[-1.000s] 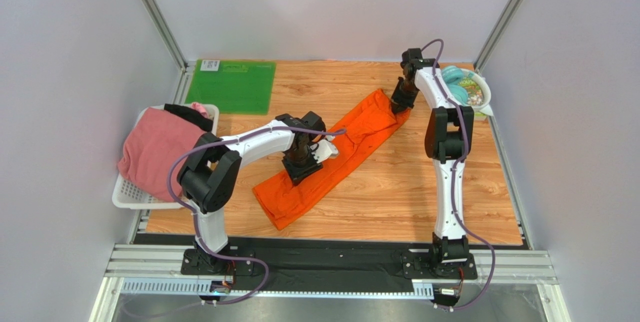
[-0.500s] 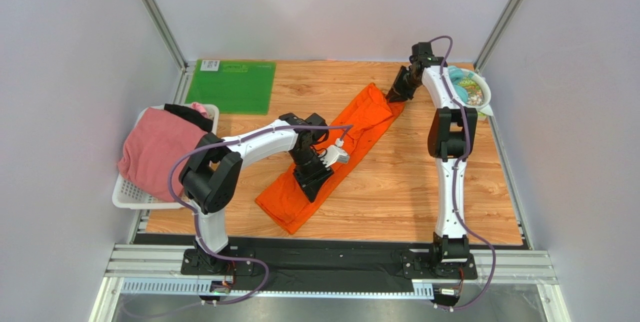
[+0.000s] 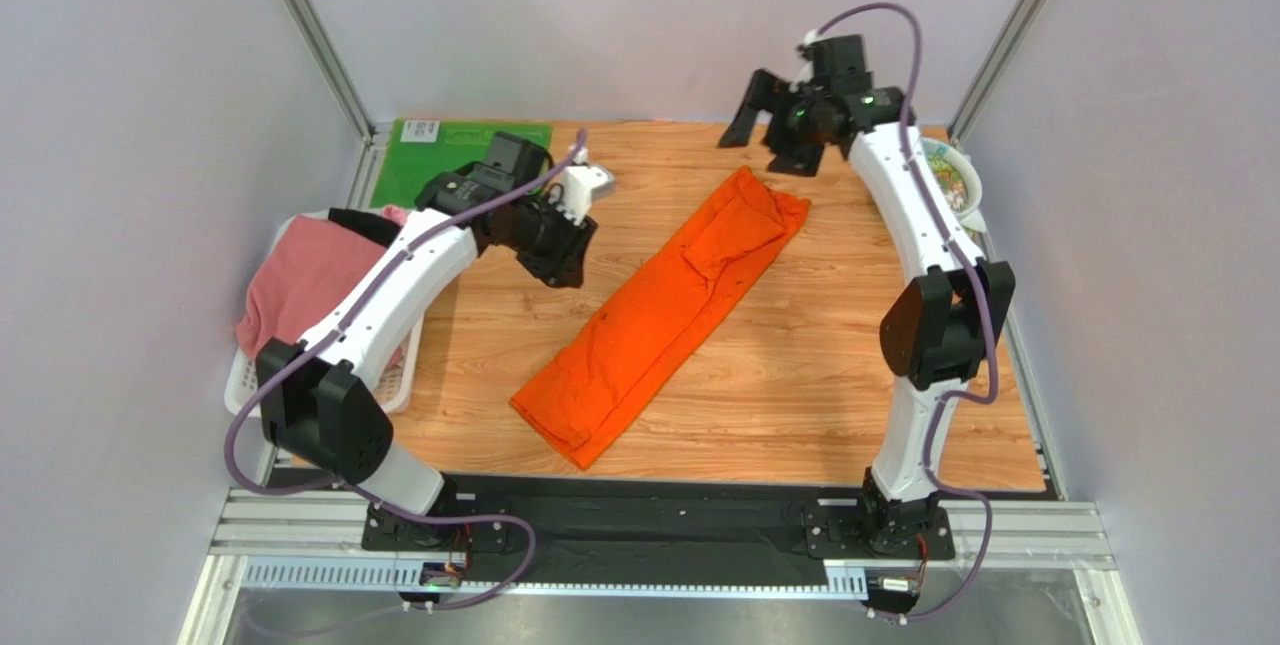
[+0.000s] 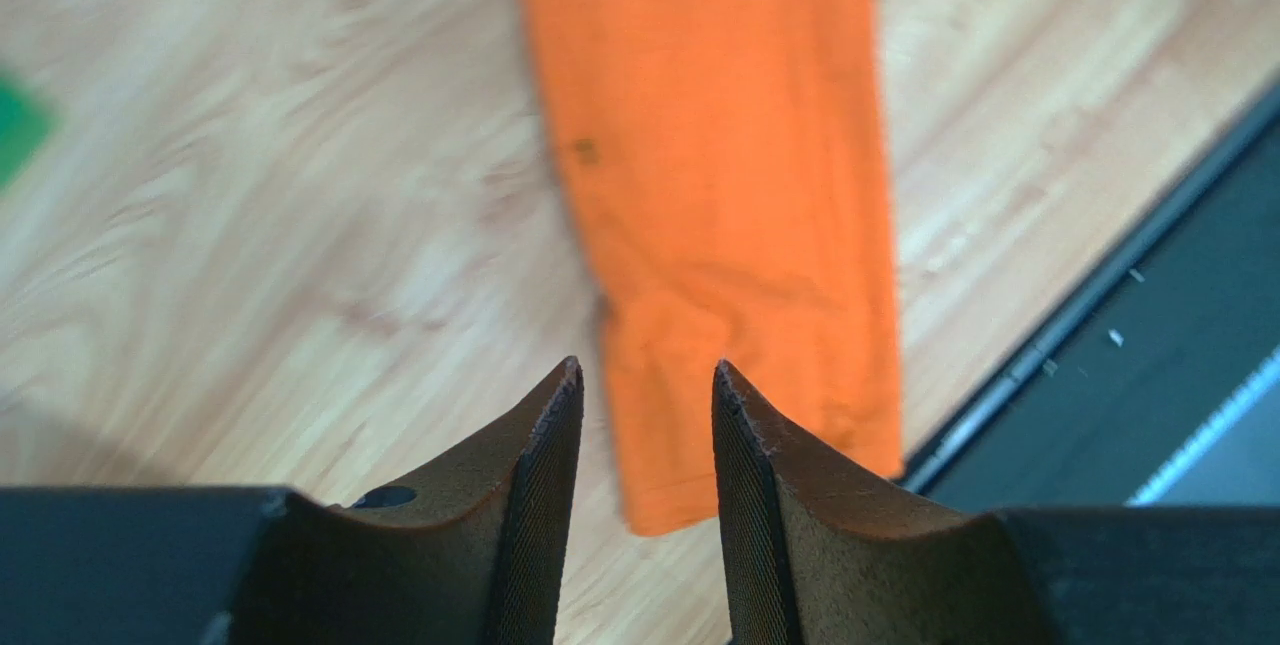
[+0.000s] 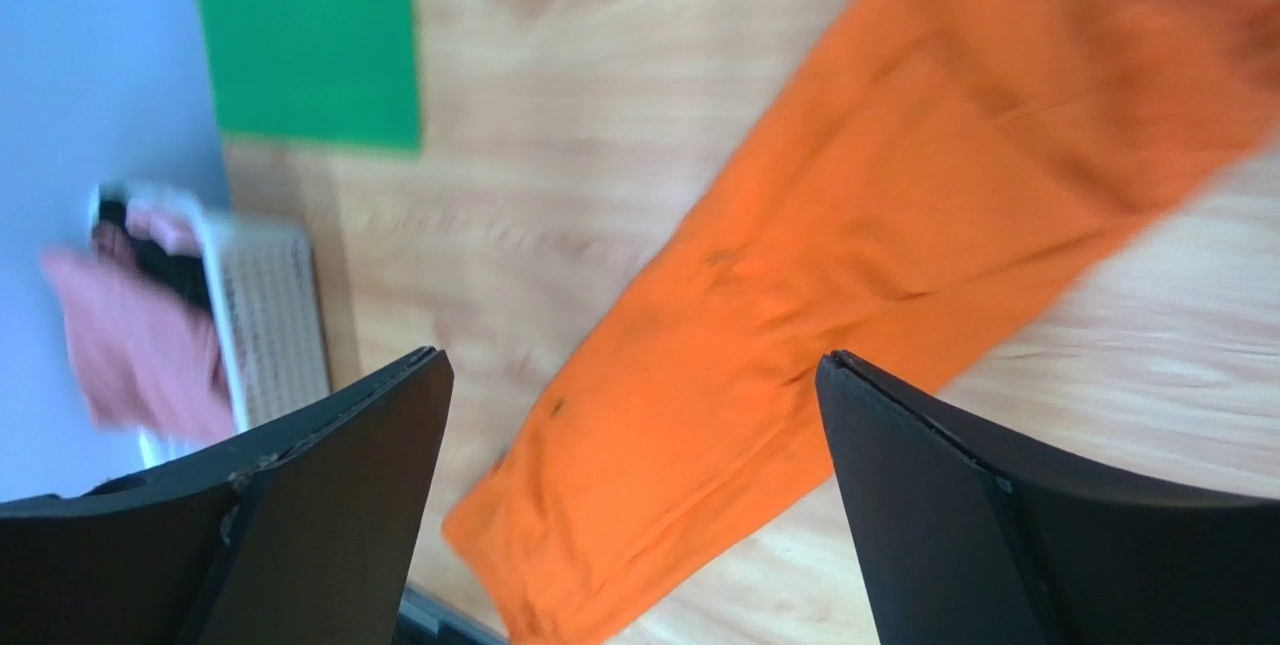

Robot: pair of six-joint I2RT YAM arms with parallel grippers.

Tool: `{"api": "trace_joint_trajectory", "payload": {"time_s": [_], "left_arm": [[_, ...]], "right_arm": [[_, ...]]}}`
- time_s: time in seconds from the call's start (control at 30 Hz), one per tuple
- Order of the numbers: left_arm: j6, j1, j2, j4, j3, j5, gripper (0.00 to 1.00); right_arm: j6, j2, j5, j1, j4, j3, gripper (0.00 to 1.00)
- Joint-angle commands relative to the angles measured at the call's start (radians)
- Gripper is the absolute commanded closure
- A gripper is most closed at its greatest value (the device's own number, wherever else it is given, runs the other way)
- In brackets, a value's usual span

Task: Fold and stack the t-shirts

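**Orange t-shirt lies free on the table, both grippers clear of it**

Orange t-shirt [image 3: 661,315] lies folded into a long narrow band, set diagonally across the wooden table [image 3: 842,375], its far end towards the right arm and its near end close to the front edge. Only the top view takes in the full length, and it shows both arms raised off the cloth.

The left gripper [image 3: 559,255] hangs over bare wood between the shirt and the white basket [image 3: 248,390]. Its wrist camera adds what the top view cannot: the fingers [image 4: 549,435] stand a narrow gap apart with nothing between them, and beyond them lies the near end of the shirt beside the dark front rail.

The right gripper [image 3: 766,135] is held high at the far edge. Its wrist view shows the fingers [image 5: 376,435] spread wide and empty. It also takes in the green mat [image 5: 308,30] and, though blurred, the basket with the pink t-shirt [image 5: 128,345] draped over its side and the black t-shirt [image 5: 166,270] against it.
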Motion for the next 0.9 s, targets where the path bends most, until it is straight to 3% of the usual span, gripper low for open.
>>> {"api": "trace_joint_trajectory", "payload": {"time_s": [0.0,0.13,0.23,0.4,0.5,0.7,0.87], "left_arm": [[-0.041,0.131,-0.064,0.051,-0.059,-0.026,0.56],[-0.056,0.301,-0.147,0.097,-0.111,-0.028,0.55],[-0.073,0.362,-0.186,0.126,-0.137,-0.054,0.55],[-0.073,0.373,-0.209,0.129,-0.173,-0.051,0.55],[-0.079,0.373,-0.215,0.131,-0.194,-0.034,0.55],[-0.046,0.373,-0.232,0.114,-0.213,0.0,0.55],[0.072,0.309,-0.213,0.013,-0.243,0.095,0.55]], "right_arm": [[0.045,-0.047,-0.061,0.221,0.05,-0.254,0.0],[0.088,-0.076,-0.069,0.423,0.133,-0.412,0.0],[0.113,-0.091,-0.075,0.532,0.156,-0.483,0.0],[0.128,-0.104,-0.007,0.583,0.146,-0.531,0.0],[0.098,-0.099,0.069,0.525,0.101,-0.488,0.0],[0.071,0.004,0.187,0.249,0.046,-0.35,0.01],[0.065,0.137,0.198,0.089,-0.006,-0.168,0.25]]}}
